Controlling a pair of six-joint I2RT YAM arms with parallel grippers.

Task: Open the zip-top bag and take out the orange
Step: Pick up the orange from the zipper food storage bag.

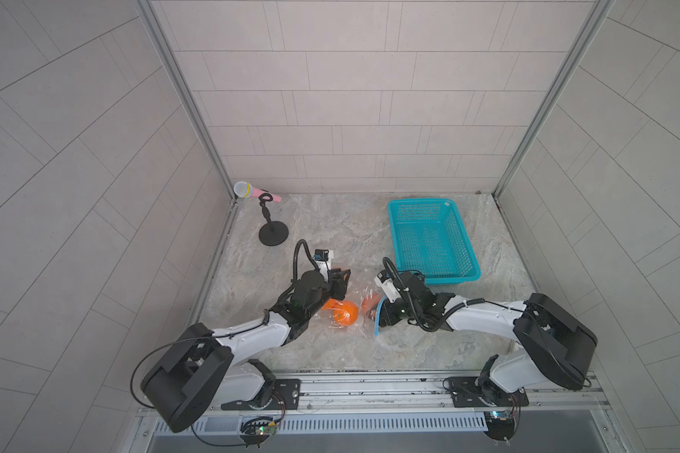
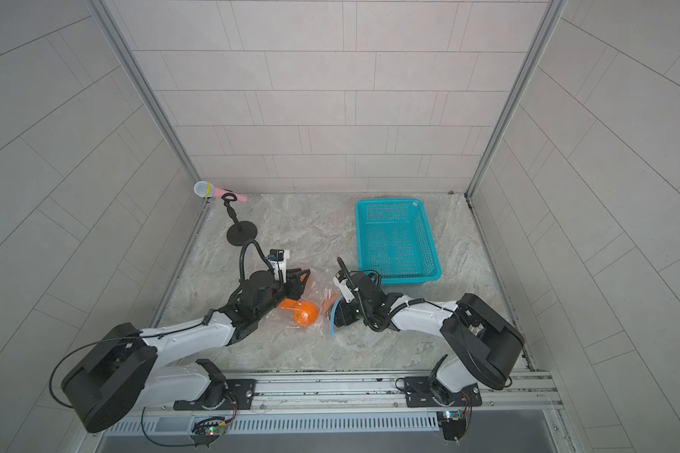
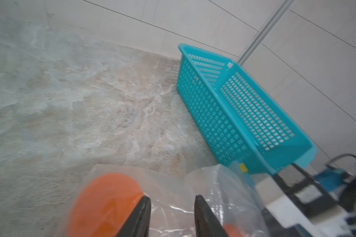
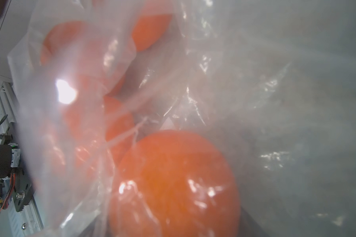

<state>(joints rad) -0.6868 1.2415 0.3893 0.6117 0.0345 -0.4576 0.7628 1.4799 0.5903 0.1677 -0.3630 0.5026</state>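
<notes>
Bag [image 1: 357, 298] lies mid-table [image 1: 330, 235], orange [image 1: 346, 313] inside | your left pincer [image 3: 172, 198] spread, film across the gap | your right pincer [image 1: 378, 313] at bag's edge, smothered in film: you cannot tell its state

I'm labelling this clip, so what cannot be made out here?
- Right claw: open or shut; the bag fills the right wrist view, its arm hides the tips in top views.
- Zip strip: open or shut; too small in top views.
- Oranges: how many; blurred behind film, right wrist view.
</notes>
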